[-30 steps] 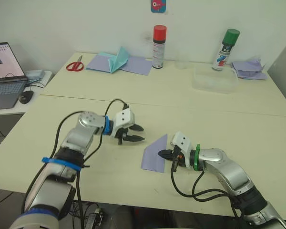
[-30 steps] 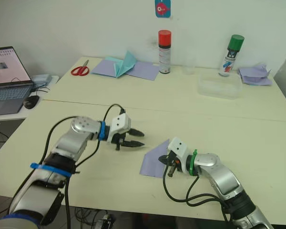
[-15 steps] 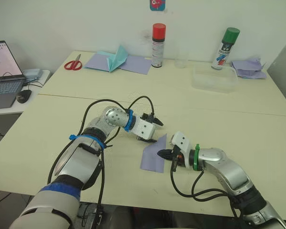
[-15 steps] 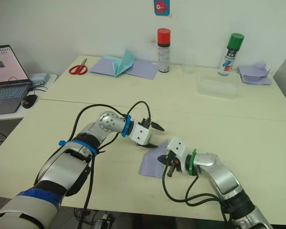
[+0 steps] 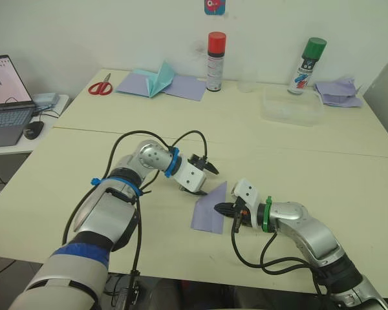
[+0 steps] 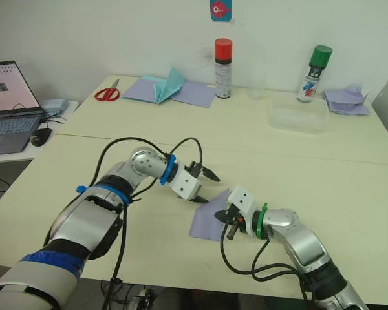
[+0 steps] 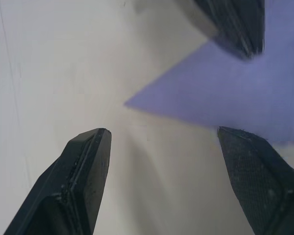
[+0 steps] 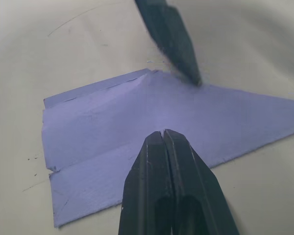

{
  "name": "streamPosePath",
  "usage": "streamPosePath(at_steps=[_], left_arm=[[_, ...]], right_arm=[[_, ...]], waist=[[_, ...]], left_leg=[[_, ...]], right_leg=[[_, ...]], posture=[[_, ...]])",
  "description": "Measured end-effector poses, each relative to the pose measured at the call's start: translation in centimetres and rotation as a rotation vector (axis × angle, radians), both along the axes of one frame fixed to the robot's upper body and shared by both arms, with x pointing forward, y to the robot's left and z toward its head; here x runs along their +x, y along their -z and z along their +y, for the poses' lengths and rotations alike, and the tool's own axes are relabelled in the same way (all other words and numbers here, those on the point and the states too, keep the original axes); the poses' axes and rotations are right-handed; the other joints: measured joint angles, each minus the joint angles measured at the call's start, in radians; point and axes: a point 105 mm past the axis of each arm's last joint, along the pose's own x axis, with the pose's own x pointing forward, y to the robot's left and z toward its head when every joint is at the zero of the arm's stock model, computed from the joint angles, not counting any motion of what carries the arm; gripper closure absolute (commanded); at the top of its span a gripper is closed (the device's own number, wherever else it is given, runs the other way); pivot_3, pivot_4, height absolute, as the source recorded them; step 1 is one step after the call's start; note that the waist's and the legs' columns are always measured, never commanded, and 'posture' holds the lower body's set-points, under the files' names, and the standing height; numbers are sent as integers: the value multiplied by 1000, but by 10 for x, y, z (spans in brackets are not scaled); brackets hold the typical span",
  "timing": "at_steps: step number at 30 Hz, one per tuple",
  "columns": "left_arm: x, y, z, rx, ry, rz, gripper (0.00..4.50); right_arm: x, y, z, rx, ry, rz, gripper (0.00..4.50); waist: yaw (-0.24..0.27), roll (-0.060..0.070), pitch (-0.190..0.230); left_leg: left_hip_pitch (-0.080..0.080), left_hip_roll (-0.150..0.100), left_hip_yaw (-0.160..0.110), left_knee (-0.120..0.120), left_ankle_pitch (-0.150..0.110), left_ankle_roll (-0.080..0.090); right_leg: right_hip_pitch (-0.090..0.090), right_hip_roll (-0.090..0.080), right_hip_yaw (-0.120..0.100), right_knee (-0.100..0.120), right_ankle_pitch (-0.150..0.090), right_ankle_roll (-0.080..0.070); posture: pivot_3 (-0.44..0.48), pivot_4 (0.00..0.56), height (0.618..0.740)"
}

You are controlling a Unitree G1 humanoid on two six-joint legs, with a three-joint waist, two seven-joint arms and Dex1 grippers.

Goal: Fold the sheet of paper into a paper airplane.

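The sheet of paper (image 5: 209, 210), pale lavender-blue and folded into a pointed wedge with a creased flap, lies flat on the cream table (image 5: 323, 174) near the front. Its point faces away from me. My left gripper (image 5: 209, 180) is open just left of that point, with the tip (image 7: 130, 103) between its fingers (image 7: 83, 181); one finger (image 8: 172, 41) touches the paper's far edge. My right gripper (image 5: 222, 208) is shut, and its joined fingertips (image 8: 164, 139) rest on the paper's right side.
Along the back of the table are red scissors (image 5: 101, 87), lavender sheets with a teal paper shape (image 5: 158, 80), a red-capped can (image 5: 215, 62), a green-capped can (image 5: 308, 57), a clear tub (image 5: 291, 106) and crumpled lavender paper (image 5: 338, 92). A laptop (image 5: 6, 97) stands at the left.
My left gripper has swung right from the open table to the paper's point, still open. The right gripper and the paper have stayed put.
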Motion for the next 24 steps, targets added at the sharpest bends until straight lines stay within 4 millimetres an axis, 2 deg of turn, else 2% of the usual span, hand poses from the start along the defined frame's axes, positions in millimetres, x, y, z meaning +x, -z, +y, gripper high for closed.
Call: streamPosePath(at_steps=[7,13,22,24], left_arm=[[5,1,1,-3,-31,-27,667],[-5,3,-10,-15,34,20,667],[-12,4,-8,4,78,88,667],[-15,5,-8,6,89,101,1071]], right_arm=[[0,1,-1,-3,4,5,4500],[-1,1,0,-3,-1,6,4500],[-1,-1,-1,0,-4,8,4500],[-1,-1,-2,0,-3,9,4500]], waist=[[2,0,0],[2,0,0],[1,0,0],[2,0,0]], left_leg=[[1,0,0,1,0,0],[1,0,0,1,0,0],[0,0,0,1,0,0],[0,0,0,1,0,0]], right_leg=[[1,-1,-1,1,0,0],[1,-1,-1,0,1,-1],[1,0,-1,0,1,-1],[1,0,-1,0,1,-1]], posture=[[0,150,740],[0,150,740],[0,150,740],[0,150,740]])
